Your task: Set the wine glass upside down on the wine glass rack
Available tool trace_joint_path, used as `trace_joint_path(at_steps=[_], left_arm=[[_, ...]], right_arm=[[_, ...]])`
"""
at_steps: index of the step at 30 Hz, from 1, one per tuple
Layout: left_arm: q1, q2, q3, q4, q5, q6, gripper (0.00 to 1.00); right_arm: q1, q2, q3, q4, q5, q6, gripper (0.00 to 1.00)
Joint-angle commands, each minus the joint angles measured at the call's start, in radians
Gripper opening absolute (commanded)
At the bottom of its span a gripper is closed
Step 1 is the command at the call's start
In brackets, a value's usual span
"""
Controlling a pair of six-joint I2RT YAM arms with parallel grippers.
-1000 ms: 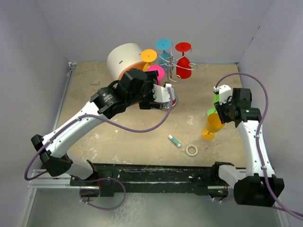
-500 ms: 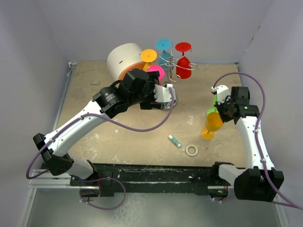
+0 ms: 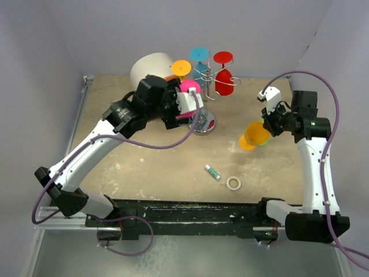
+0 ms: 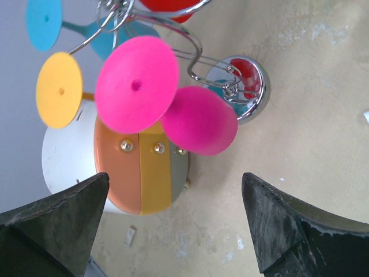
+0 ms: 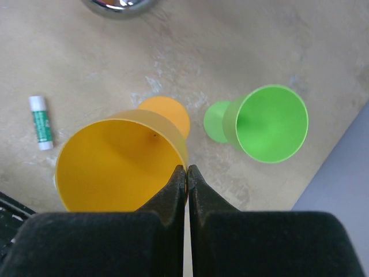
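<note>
At the far left of the table stands a white-and-orange round drawer box. The left gripper hangs just in front of it, facing the rack, its jaws spread wide and holding nothing. Directly ahead of those fingers is a pink glass, hung upside down on the wine glass rack, whose round chrome base sits on the table near the middle. Three more glasses hang foot-up from the rack's curled arms: a yellow-orange glass on the left, a blue glass in the middle and a red glass on the right. Nearer the arms' bases, right of the middle, a glue stick lies flat, with a tape roll just beside it. Farther right, the right gripper is clamped tight on the rim of the orange wine glass. This glass is tilted and looks raised off the table, well apart from the rack, with its open mouth toward the wrist camera and its foot pointing away. Just beside it, at the table's right side, a green glass stands upright.
</note>
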State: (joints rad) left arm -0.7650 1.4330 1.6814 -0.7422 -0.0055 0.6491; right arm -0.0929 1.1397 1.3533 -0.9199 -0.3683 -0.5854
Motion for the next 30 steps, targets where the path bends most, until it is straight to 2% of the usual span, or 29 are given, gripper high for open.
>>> trace_joint_path(at_steps=[1, 8, 11, 14, 18, 24, 30], left_arm=[[0.08, -0.073, 0.04, 0.037, 0.128, -0.147, 0.99], [0.216, -0.103, 0.054, 0.087, 0.256, -0.372, 0.99], [0.268, -0.127, 0.024, 0.145, 0.283, -0.472, 0.99], [0.313, -0.151, -0.037, 0.226, 0.331, -0.578, 0.99], [0.343, -0.176, -0.05, 0.257, 0.397, -0.682, 0.99], [0.343, -0.162, -0.013, 0.247, 0.503, -0.799, 0.99], [0.343, -0.112, 0.016, 0.274, 0.644, -0.951, 0.99]], right_arm=[[-0.002, 0.01, 0.132, -0.099, -0.23, -0.09, 0.0], [0.035, -0.004, 0.28, -0.076, -0.476, -0.095, 0.0], [0.082, -0.011, 0.292, -0.004, -0.539, -0.064, 0.0], [0.152, -0.042, 0.261, 0.136, -0.547, 0.029, 0.0], [0.203, -0.037, 0.315, 0.228, -0.607, 0.116, 0.0], [0.214, -0.011, 0.389, 0.356, -0.672, 0.287, 0.0], [0.222, 0.008, 0.411, 0.467, -0.644, 0.397, 0.0]])
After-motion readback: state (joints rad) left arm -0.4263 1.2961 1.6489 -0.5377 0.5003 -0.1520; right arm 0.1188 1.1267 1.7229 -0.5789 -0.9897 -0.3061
